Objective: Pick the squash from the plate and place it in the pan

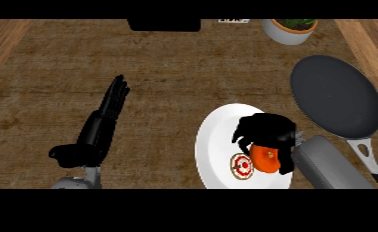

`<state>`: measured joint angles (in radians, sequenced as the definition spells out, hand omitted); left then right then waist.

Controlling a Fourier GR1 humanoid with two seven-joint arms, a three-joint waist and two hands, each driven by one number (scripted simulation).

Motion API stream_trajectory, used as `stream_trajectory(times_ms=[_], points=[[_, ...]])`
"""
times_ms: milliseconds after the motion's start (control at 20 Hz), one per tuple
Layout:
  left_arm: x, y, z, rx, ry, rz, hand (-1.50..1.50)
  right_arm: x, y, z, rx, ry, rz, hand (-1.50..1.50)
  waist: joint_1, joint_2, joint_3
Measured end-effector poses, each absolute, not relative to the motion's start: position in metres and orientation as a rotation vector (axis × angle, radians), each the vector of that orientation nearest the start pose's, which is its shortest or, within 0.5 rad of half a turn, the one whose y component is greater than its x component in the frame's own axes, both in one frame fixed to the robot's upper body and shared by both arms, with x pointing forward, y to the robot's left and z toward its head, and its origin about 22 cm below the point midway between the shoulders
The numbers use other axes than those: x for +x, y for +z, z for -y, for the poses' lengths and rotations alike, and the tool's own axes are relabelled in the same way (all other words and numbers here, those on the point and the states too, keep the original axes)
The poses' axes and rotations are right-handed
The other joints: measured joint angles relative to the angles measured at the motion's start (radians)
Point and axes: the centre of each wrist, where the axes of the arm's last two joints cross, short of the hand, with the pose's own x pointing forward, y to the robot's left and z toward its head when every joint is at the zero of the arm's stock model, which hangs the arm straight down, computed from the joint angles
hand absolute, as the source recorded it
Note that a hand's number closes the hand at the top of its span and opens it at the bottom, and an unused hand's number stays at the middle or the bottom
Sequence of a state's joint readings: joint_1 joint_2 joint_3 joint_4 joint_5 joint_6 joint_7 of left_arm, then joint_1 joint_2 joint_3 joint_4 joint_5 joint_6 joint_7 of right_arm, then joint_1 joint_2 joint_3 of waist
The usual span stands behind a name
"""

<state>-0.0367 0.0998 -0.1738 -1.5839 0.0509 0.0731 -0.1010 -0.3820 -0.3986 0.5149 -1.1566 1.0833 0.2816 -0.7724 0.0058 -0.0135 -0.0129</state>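
Observation:
An orange squash (266,159) lies on the right part of a white plate (218,143) at the lower middle right of the head view. My right hand (264,128) is over the plate, its fingers curled down round the top of the squash. A dark round pan (334,97) lies just right of the plate, its grey handle (365,152) pointing toward the lower right. My left hand (107,111) stays open at the left, fingers straight and pointing up the counter.
A small round red-and-white patterned thing (240,166) lies on the plate left of the squash. A white pot with a green plant (290,29) stands at the back right. A black object (164,24) sits at the counter's far edge.

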Motion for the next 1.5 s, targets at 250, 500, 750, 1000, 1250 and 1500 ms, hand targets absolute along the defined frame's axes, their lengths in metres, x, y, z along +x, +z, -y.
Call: stream_trajectory(times_ms=[250, 500, 750, 1000, 1250, 1500], points=[[0.244, 0.005, -0.203, -0.067, -0.134, 1.698, 0.00, 0.311, -0.012, 0.225, 0.009, 2.073, 1.587, 1.50, -0.002, 0.002, -0.002], [0.241, 0.005, -0.211, -0.049, -0.116, 1.688, 0.00, 0.316, -0.006, 0.233, -0.275, 1.741, 1.595, 1.50, -0.029, 0.002, 0.005], [0.238, 0.002, -0.217, -0.013, -0.087, 1.675, 0.00, 0.318, -0.004, 0.237, -0.667, 1.285, 1.465, 1.50, -0.076, -0.009, 0.007], [0.237, 0.000, -0.221, -0.004, -0.084, 1.669, 0.00, 0.324, 0.035, 0.204, -0.976, 0.911, 1.472, 1.50, -0.072, -0.012, 0.007], [0.239, 0.002, -0.220, -0.025, -0.098, 1.679, 0.00, 0.309, 0.078, 0.171, -1.115, 0.607, 1.470, 1.50, -0.045, -0.005, 0.010], [0.239, 0.002, -0.214, -0.047, -0.116, 1.686, 0.00, 0.293, 0.093, 0.173, -1.163, 0.372, 1.422, 1.50, -0.022, 0.006, 0.012]])
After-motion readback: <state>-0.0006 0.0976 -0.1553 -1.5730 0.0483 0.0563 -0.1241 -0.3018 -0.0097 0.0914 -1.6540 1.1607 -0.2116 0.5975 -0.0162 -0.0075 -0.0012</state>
